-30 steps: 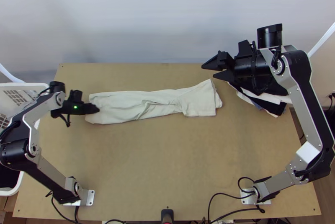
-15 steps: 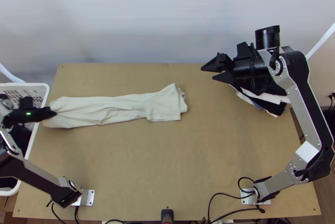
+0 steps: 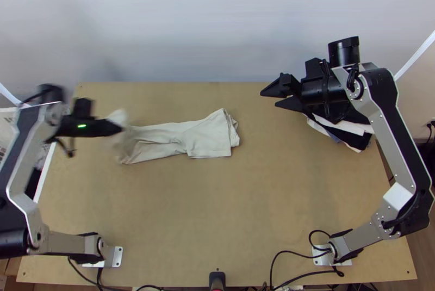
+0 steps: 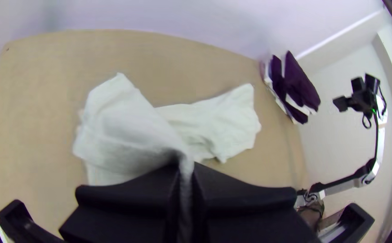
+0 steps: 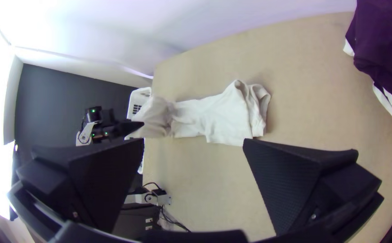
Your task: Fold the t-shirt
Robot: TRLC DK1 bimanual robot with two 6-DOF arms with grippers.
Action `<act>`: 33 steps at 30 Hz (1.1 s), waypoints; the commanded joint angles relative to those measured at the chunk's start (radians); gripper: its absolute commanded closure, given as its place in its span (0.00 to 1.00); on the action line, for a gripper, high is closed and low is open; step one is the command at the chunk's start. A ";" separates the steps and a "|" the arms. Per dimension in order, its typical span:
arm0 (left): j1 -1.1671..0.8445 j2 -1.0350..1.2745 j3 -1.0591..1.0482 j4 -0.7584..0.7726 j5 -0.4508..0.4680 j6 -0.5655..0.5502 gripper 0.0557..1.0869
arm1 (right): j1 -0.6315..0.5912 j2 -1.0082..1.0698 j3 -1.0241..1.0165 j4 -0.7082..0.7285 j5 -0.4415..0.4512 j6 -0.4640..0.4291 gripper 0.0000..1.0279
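Your t-shirt [image 3: 206,136], folded into a long strip, runs from the left tool [image 3: 120,127] towards the right tool [image 3: 269,99], stopping short of it. In the last half second the left tool has swung back from the desk's left edge, bringing the gripped end up and over, while the loose end has barely shifted. That looks like the start of a fold across the strip's length, so you'd next lower that end onto the rest; let go too soon and it may land crumpled. Your left tool is closed, cloth pinched between its fingers; your right one is wide apart, holding nothing. Behind the left tool sits the basket [image 5: 142,90], beside the desk [image 3: 217,209] edge, and a garment pile [image 3: 353,138] lies just beside the right tool. Your turning room is on the base side of both tools.
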State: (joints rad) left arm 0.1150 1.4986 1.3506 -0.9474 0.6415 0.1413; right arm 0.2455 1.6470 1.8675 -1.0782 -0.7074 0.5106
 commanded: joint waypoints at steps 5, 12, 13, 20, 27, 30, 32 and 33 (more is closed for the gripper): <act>-0.239 0.064 0.016 0.119 -0.019 -0.241 0.96 | -0.051 -0.041 -0.027 0.003 -0.001 -0.024 0.03; -0.360 0.181 0.124 0.139 -0.068 -0.295 0.96 | -0.054 -0.053 -0.054 0.003 0.000 -0.037 0.03; -0.376 0.196 0.140 0.142 -0.080 -0.304 0.96 | -0.052 -0.053 -0.057 0.003 0.000 -0.037 0.03; -0.463 0.311 0.278 0.144 -0.112 -0.365 0.96 | -0.051 -0.053 -0.071 0.003 0.014 -0.037 0.03; -0.525 0.417 0.409 0.136 -0.121 -0.404 0.96 | -0.051 -0.053 -0.080 0.003 0.025 -0.041 0.03; -0.551 0.460 0.458 0.131 -0.128 -0.410 0.96 | -0.052 -0.055 -0.087 0.003 0.031 -0.044 0.03; -0.566 0.496 0.495 0.125 -0.152 -0.414 0.96 | -0.052 -0.055 -0.090 0.003 0.039 -0.044 0.03; -0.572 0.514 0.518 0.113 -0.152 -0.414 0.96 | -0.052 -0.055 -0.094 0.003 0.043 -0.047 0.03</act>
State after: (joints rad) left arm -0.4347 1.9644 1.8050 -0.8165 0.4942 -0.2512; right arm 0.1940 1.6226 1.7973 -1.0775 -0.6727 0.4774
